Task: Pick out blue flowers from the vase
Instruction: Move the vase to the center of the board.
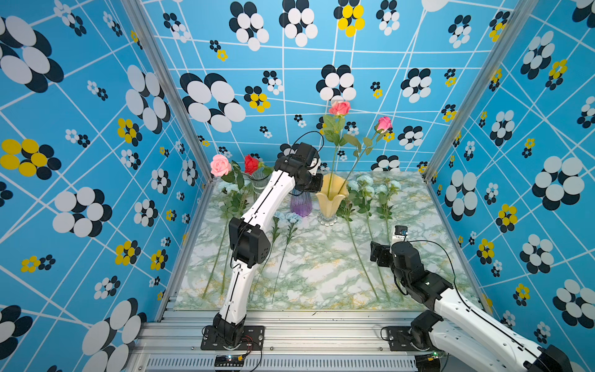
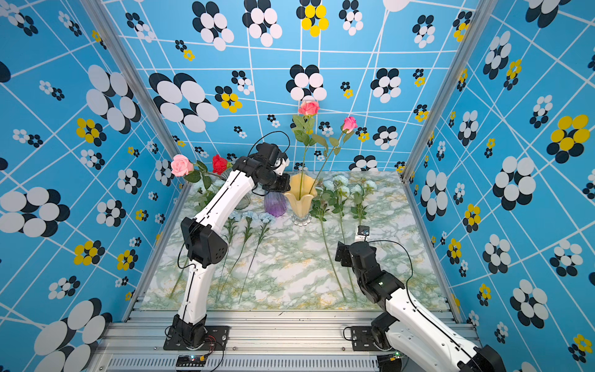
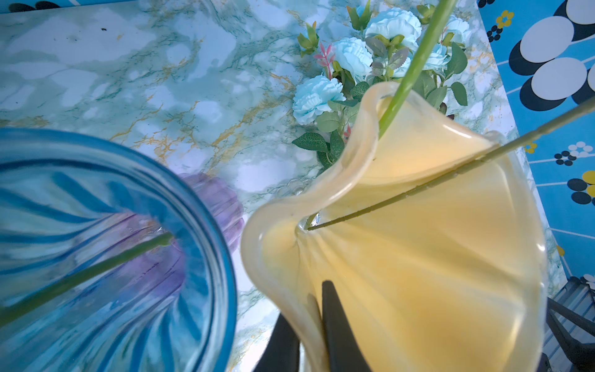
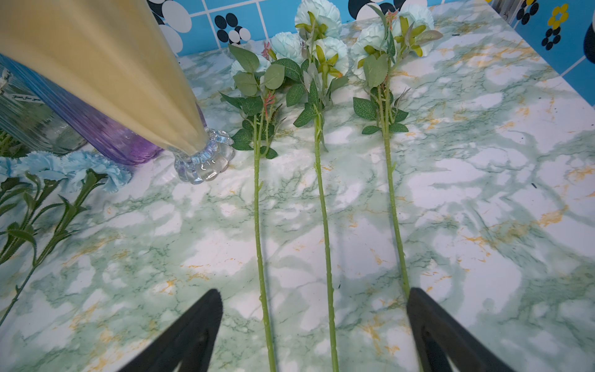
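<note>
right gripper (image 4: 314, 291): nearest; low over the table (image 4: 483, 225), jaws spread wide, nothing held
large blue flowers (image 4: 331, 54): three, flat on the table beside the yellow vase (image 1: 331, 196); long axis straight away from the right fingers, cut ends near, blooms far
key relation: two stems between the right fingers, third just beside one finger's inner edge; jaw gap crosses the stems, so a straight drop probably enough for any regrasp
small blue flowers (image 2: 265, 218): three, flat on the table in front of the purple vase (image 1: 301, 206), stems toward the near edge; nearer the left arm
left blue flowers (image 1: 230, 188): flat on the table by the clear vase (image 1: 259, 183), partly behind the left arm
left gripper (image 3: 309, 309): reached far; clenched on the yellow vase rim, one finger inside the wall, one outside
yellow vase contents: two pink roses (image 1: 339, 108) only, no blue bloom seen
purple vase contents: one green stem (image 3: 83, 278), bloom hidden, colour cannot tell; left arm nearer if blue
far left: pale pink rose (image 1: 220, 166) and red rose (image 1: 251, 163) above the clear vase
</note>
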`<state>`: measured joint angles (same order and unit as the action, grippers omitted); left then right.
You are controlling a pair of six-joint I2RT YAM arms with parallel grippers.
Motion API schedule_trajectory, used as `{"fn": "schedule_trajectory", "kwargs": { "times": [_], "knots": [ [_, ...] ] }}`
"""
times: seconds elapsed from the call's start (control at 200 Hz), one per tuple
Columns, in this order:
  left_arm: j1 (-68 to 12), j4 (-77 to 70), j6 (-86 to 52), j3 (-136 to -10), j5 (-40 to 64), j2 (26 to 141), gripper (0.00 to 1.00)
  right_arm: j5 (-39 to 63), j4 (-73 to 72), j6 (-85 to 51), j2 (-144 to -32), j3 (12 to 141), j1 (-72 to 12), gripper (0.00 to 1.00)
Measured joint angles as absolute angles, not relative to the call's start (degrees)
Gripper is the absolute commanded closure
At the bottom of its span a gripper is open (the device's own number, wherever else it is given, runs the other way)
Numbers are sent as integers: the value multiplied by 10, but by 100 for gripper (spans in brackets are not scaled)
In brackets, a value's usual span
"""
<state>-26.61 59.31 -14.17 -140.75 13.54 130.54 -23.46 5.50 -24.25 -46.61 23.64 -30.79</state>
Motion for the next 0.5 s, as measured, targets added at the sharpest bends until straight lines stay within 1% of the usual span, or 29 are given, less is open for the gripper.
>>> {"fn": "schedule_trajectory", "kwargs": {
  "times": [0.5],
  "knots": [
    [-265,567,-142,-1407,128,1310,100,-234,55,-243,-468,236,-306,7]
  ]
}}
